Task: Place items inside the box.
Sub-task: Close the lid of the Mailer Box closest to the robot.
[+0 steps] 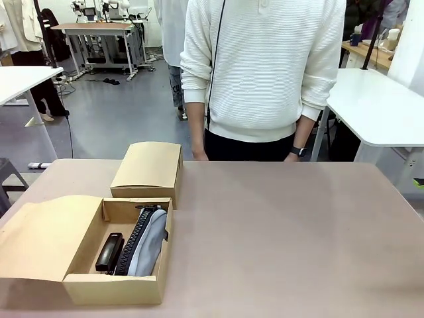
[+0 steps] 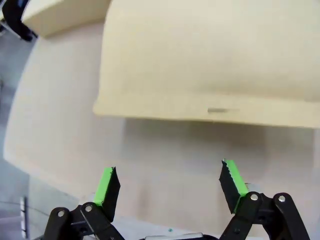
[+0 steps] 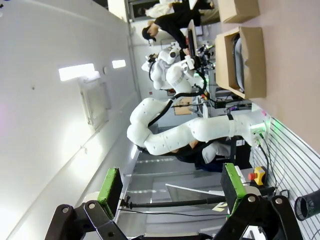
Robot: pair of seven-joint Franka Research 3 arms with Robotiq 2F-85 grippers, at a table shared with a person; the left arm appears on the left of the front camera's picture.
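The open cardboard box (image 1: 112, 289) stands at the table's front left, its lid flap (image 1: 46, 238) folded out to the left. Inside lie a black stapler (image 1: 109, 252) and a grey pouch (image 1: 152, 244) with a dark zip, on its edge beside it. My left gripper (image 2: 169, 182) is open with nothing between its green pads (image 2: 106, 186), hovering over the table just short of the tan cardboard flap (image 2: 210, 55). My right gripper (image 3: 171, 189) is open and empty too, raised and well away from the box (image 3: 250, 75), which sits far off at the top right.
A second, closed cardboard box (image 1: 147, 169) stands right behind the open one. A person in a white sweater (image 1: 265, 66) stands at the far edge, hands down by the table. The bare table (image 1: 285, 232) stretches to the right. My left arm (image 3: 190, 132) shows in the right wrist view.
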